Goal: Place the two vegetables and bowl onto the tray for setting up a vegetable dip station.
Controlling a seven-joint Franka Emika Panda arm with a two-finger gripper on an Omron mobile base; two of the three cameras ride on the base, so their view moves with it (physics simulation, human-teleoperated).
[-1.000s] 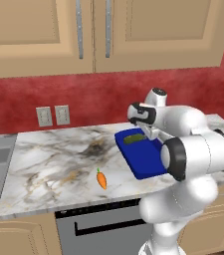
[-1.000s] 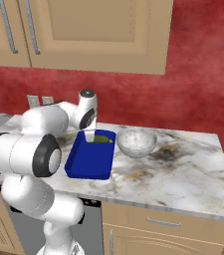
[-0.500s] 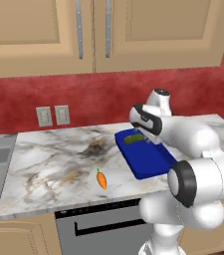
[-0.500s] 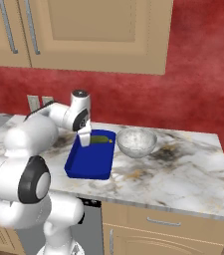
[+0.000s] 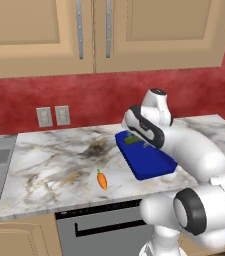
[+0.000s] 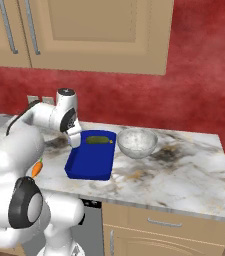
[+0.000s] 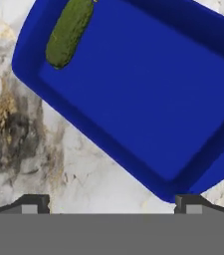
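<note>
Since the earlier pictures, I have swung the arm toward the carrot side of the tray, and the hand (image 6: 75,141) has come off the tray's middle to hang above its edge nearest the wall sockets. Nothing on the counter (image 5: 59,165) has shifted.

Hand state: jaws spread fully wide, nothing between them. In the hand view the two fingertips (image 7: 34,203) stand well apart, with bare marble and the tray corner between them.

Cucumber (image 7: 68,31): lying flat inside the dark blue tray (image 6: 91,162), at the end toward the wall. I judge this item as placed; the raised rim keeps it from rolling out, and its far-end position leaves the rest of the tray floor free for the remaining two items.

Carrot (image 5: 102,180): on the counter near the front edge, well apart from the tray, green tip pointing toward the wall. The right base view shows a part of it past the arm.

Bowl (image 6: 137,142): upright on the counter just beside the tray's far side, not yet on it.

Judgement: one of three items is done. The empty, wide-open hand suits a descent onto the carrot next, with the fingers across its narrow body.
</note>
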